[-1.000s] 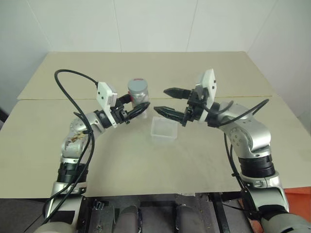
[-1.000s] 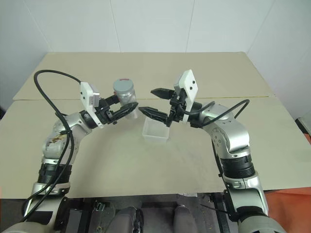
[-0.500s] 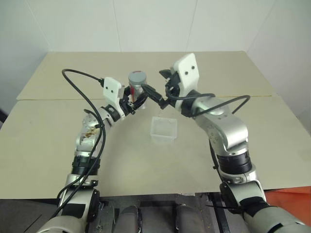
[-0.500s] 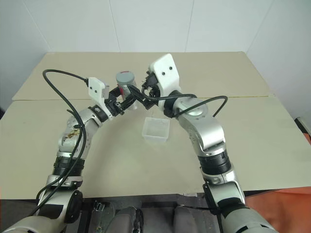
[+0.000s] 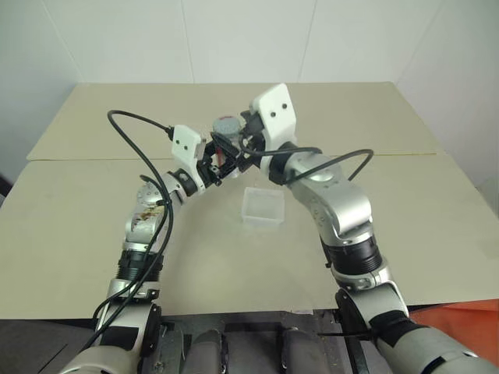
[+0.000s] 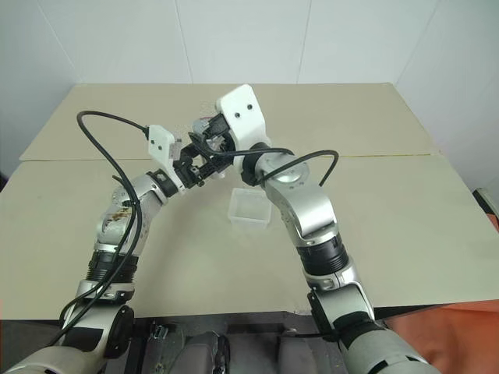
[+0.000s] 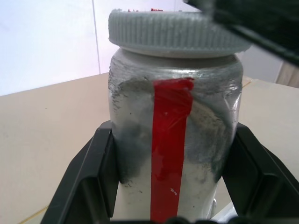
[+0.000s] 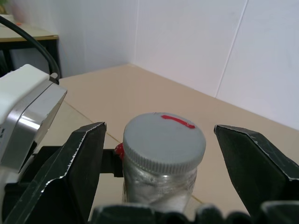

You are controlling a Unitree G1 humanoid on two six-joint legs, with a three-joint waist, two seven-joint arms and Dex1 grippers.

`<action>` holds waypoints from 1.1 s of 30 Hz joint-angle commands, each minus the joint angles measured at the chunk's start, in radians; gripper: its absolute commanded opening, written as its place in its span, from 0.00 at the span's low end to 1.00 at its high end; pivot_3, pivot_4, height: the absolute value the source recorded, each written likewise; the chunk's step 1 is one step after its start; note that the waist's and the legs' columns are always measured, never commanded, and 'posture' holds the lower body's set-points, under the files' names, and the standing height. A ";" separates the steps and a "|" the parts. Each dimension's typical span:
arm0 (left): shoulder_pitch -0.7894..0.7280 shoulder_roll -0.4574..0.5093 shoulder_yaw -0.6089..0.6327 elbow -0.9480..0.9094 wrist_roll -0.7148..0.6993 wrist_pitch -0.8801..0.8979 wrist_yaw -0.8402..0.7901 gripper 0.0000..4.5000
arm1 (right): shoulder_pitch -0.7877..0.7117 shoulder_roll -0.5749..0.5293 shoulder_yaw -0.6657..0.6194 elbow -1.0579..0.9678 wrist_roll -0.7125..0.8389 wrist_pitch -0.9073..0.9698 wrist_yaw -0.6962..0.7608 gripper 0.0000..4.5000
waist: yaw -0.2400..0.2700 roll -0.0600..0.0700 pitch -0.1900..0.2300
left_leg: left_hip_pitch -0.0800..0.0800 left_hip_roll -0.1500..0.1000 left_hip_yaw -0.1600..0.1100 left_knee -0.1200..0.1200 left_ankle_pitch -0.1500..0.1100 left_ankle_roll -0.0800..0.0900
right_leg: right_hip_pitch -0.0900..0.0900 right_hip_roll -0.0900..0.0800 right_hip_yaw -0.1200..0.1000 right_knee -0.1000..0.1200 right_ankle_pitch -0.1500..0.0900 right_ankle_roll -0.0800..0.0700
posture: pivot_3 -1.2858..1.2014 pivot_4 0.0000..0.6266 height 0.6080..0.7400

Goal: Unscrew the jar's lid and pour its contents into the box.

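My left gripper point(image 7: 175, 179) is shut on the jar point(image 7: 173, 154), a silvery cylinder with a red stripe down its side, held upright above the table. Both black fingers point(image 7: 96, 177) press its lower half. The grey ribbed lid point(image 8: 163, 140) sits on top of the jar, with a red mark on its face. My right gripper point(image 8: 163, 156) is open, one finger on each side of the lid with a gap to both. In the left eye view the two grippers meet at the jar point(image 5: 227, 127). The clear plastic box point(image 5: 263, 206) rests on the table below and to the right.
The beige table point(image 5: 117, 226) has a seam running across it behind the box. White walls stand close behind the far edge. A black cable point(image 5: 129, 121) loops off my left arm.
My right arm has swung left and its open gripper now flanks the lid. The left gripper keeps its hold on the jar at about the same spot.
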 commanded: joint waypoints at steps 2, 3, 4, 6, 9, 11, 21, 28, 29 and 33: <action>-0.020 0.001 -0.001 -0.059 -0.015 0.000 -0.011 0.59 | -0.043 0.028 -0.010 0.014 -0.031 -0.035 -0.034 0.95 | 0.000 0.000 0.000 | 0.000 0.000 0.000 0.000 0.000 0.000 | 0.000 0.000 0.000 0.000 0.000 0.000 | 0.52 0.24 1.00; -0.019 0.001 -0.001 -0.061 -0.016 -0.001 -0.013 0.59 | -0.049 0.033 -0.014 0.026 -0.036 -0.038 -0.040 0.95 | -0.001 0.000 0.000 | 0.000 0.000 0.000 0.000 0.000 0.000 | 0.000 0.000 0.000 0.000 0.000 0.000 | 0.52 0.24 1.00; -0.019 0.001 -0.002 -0.061 -0.016 -0.001 -0.014 0.59 | -0.053 0.036 -0.017 0.036 -0.040 -0.042 -0.042 0.95 | -0.001 0.000 0.000 | 0.000 0.000 0.000 0.000 0.000 0.000 | 0.000 0.000 0.000 0.000 0.000 0.000 | 0.52 0.24 1.00; -0.018 0.002 -0.002 -0.063 -0.016 -0.001 -0.016 0.59 | -0.058 0.039 -0.017 0.056 -0.054 -0.050 -0.048 0.95 | -0.001 0.000 0.000 | 0.000 0.000 0.000 0.000 0.000 0.000 | 0.000 0.000 0.000 0.000 0.000 0.000 | 0.52 0.24 1.00; -0.016 0.004 0.001 -0.069 -0.018 0.001 -0.019 0.59 | -0.059 0.041 -0.019 0.072 -0.064 -0.061 -0.053 0.95 | -0.001 0.000 0.000 | 0.000 0.000 0.000 0.000 0.000 0.000 | 0.000 0.000 0.000 0.000 0.000 0.000 | 0.52 0.24 1.00; -0.013 0.007 0.002 -0.073 -0.018 0.002 -0.022 0.59 | -0.059 0.046 -0.028 0.074 -0.064 -0.066 -0.058 0.95 | -0.002 0.000 0.000 | 0.000 0.000 0.000 0.000 0.000 0.000 | 0.000 0.000 0.000 0.000 0.000 0.000 | 0.52 0.24 1.00; -0.012 0.009 0.007 -0.066 -0.020 0.004 -0.024 0.59 | -0.051 0.040 -0.040 0.058 -0.064 -0.057 -0.060 0.95 | -0.003 0.000 0.000 | 0.000 0.000 0.000 -0.001 0.000 0.000 | 0.000 0.000 0.000 0.000 0.000 0.000 | 0.52 0.24 1.00; -0.014 0.018 0.022 -0.053 -0.020 0.004 -0.020 0.59 | -0.027 0.017 -0.044 0.022 -0.065 -0.038 -0.056 0.95 | -0.002 0.000 0.000 | 0.000 0.000 0.000 -0.001 0.000 0.000 | 0.000 0.000 0.000 0.000 0.000 0.000 | 0.52 0.24 1.00; -0.014 0.019 0.023 -0.052 -0.020 0.005 -0.019 0.59 | -0.023 0.015 -0.044 0.016 -0.065 -0.035 -0.056 0.95 | -0.002 0.000 0.000 | 0.000 0.000 0.000 -0.001 0.000 0.000 | 0.000 0.000 0.000 0.000 0.000 0.000 | 0.52 0.24 1.00; -0.019 0.019 0.030 -0.049 -0.024 0.010 -0.014 0.59 | -0.006 0.009 -0.045 -0.009 -0.063 -0.022 -0.055 0.95 | -0.002 0.000 0.000 | 0.000 0.000 0.000 -0.001 0.000 0.000 | 0.000 0.000 0.000 0.000 0.000 0.000 | 0.52 0.24 1.00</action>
